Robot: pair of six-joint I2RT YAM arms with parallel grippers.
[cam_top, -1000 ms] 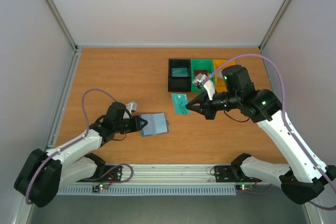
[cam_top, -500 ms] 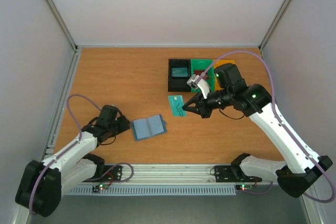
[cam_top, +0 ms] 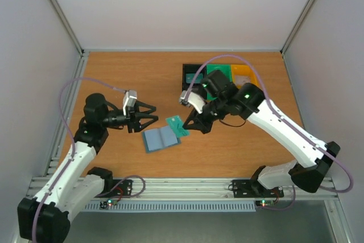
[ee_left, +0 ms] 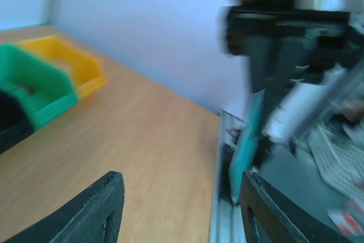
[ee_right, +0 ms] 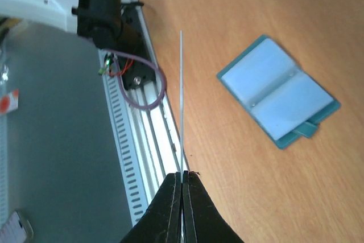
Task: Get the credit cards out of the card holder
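The blue-grey card holder (cam_top: 161, 138) lies open on the table, pale blue pockets up; in the right wrist view the card holder (ee_right: 277, 98) has its teal closing tab (ee_right: 307, 130) sticking out from its edge. My right gripper (cam_top: 189, 127) is shut on a teal credit card (cam_top: 177, 124), held just right of the holder and above the table. That card shows edge-on as a thin line (ee_right: 181, 101) rising from the right gripper (ee_right: 182, 176). My left gripper (cam_top: 153, 115) hovers open above the holder's left side, nothing between its fingers (ee_left: 108, 197); the teal card (ee_left: 250, 135) appears ahead of it.
Black bin (cam_top: 189, 73), green bin (cam_top: 219, 71) and yellow bin (cam_top: 246, 74) stand in a row at the back right, partly behind my right arm. The green bin (ee_left: 34, 86) and yellow bin (ee_left: 68, 61) also show in the left wrist view. The metal rail (ee_right: 153, 135) runs along the table's near edge.
The left gripper let go of the holder, opened and rose, now pointing right. The holder stayed open. The right arm carried the teal card leftward to the holder.
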